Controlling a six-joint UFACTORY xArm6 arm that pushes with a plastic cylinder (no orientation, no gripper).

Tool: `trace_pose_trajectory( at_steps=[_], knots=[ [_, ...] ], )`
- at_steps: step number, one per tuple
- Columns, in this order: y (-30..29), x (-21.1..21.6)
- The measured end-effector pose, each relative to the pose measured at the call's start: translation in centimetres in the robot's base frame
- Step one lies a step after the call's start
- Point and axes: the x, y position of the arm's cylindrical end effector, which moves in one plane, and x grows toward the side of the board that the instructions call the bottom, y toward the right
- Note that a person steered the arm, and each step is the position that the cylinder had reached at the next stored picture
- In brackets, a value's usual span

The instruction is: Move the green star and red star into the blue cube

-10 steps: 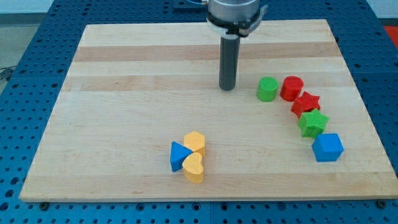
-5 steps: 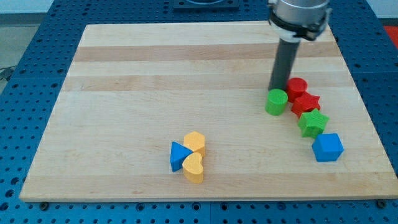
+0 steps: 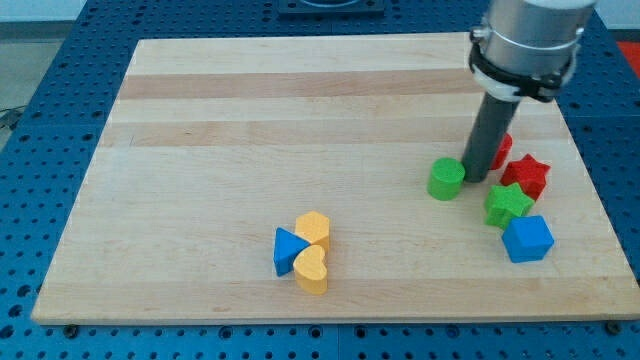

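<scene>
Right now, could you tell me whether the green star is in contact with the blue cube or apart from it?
In contact, it seems: the green star sits against the blue cube's upper left corner, no board showing between them.

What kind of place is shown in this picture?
Probably a robotics lab bench: a pale wooden board on a blue perforated table, small coloured plastic blocks, such as a blue cube, and my tip.

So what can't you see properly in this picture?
- Red cylinder: mostly hidden behind the rod in the camera view; only a red sliver shows.
- My tip: right of the green cylinder; contact can't be told.
- Arm above the rod: cut off by the view's top.
- Green star and blue cube: touching or apart, can't tell.
</scene>
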Motion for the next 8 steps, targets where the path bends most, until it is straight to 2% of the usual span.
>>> trace_pose_trajectory(
  at_steps=[2,3,4,5,7,8],
  knots=[
    [-1.2,-5.1],
    [1.2,-7.5],
    [5.8,-8.2],
    [6.6,-6.8],
    [6.7,0.9],
    [6.7,2.8]
  ],
)
